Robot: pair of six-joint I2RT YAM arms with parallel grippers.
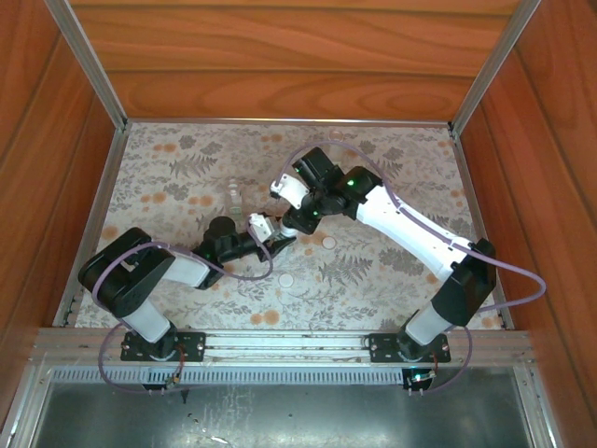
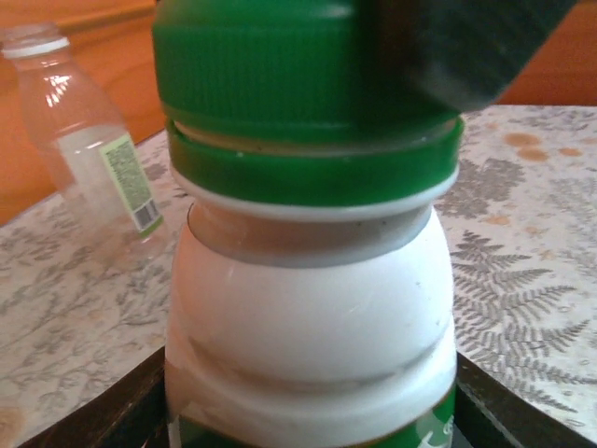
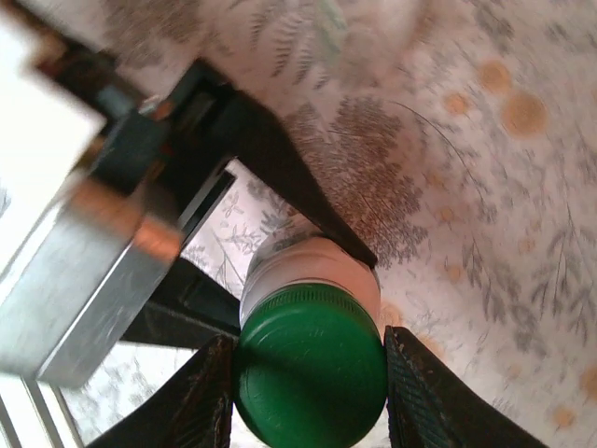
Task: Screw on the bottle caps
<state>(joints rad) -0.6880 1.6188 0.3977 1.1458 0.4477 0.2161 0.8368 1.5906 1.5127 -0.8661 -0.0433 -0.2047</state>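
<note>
Your right gripper [image 3: 312,392] pinches the ribbed dark green plastic cap [image 3: 311,359] atop the smooth white plastic bottle [image 2: 308,317], which your left gripper [image 1: 268,239] clamps upright mid-table. A clear plastic bottle [image 2: 89,140] stands behind it. Two flat white caps [image 1: 328,242] lie nearby on the fern-printed tabletop [image 1: 392,271].

The green cap [image 2: 298,65] is showing ribbed plastic; the white bottle [image 2: 308,317] beneath is gleaming smooth and glossy. At ten o'clock a clear bottle [image 2: 84,131] is glinting, transparent plastic. The fern-printed tabletop [image 2: 522,243] is looking matt, the walls [image 1: 298,56] varnished wood.
</note>
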